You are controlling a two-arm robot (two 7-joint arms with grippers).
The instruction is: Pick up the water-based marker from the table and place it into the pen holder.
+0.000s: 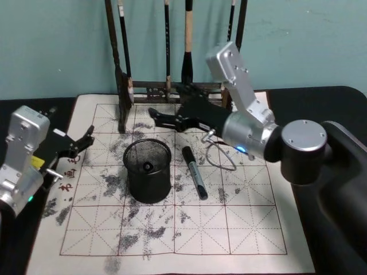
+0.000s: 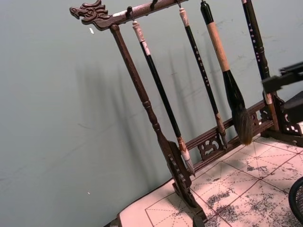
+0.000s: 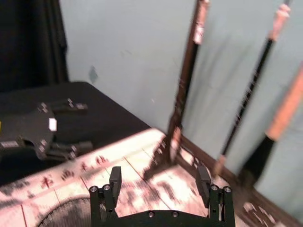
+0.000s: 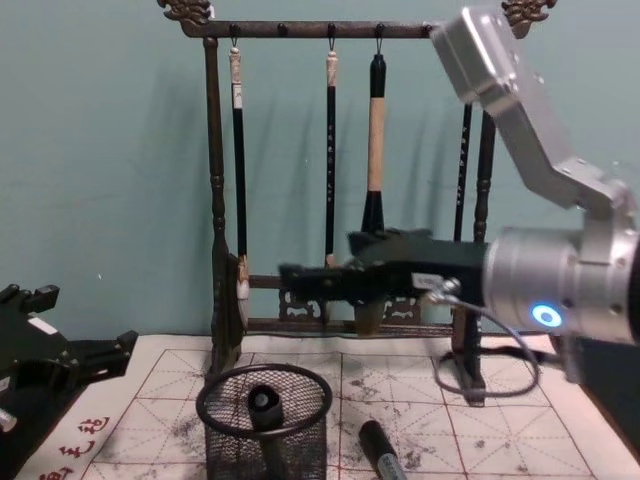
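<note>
The water-based marker (image 1: pixel 195 172) is black with a grey band and lies flat on the mat just right of the pen holder (image 1: pixel 147 170), a short black mesh cup. In the chest view the marker (image 4: pixel 380 450) shows beside the holder (image 4: pixel 265 420). A dark round-topped object (image 1: pixel 148 167) stands inside the cup. My right gripper (image 1: pixel 163 119) hovers open behind and above the holder, holding nothing; its fingers (image 3: pixel 115 182) stand wide apart. My left gripper (image 1: pixel 86 139) rests open at the mat's left edge, away from both.
A tall dark wooden brush rack (image 4: pixel 215 200) with several hanging brushes stands at the back of the ink-stained grid mat (image 1: pixel 246 229), close behind my right gripper. A cable loop (image 1: pixel 221 157) hangs under the right wrist near the marker.
</note>
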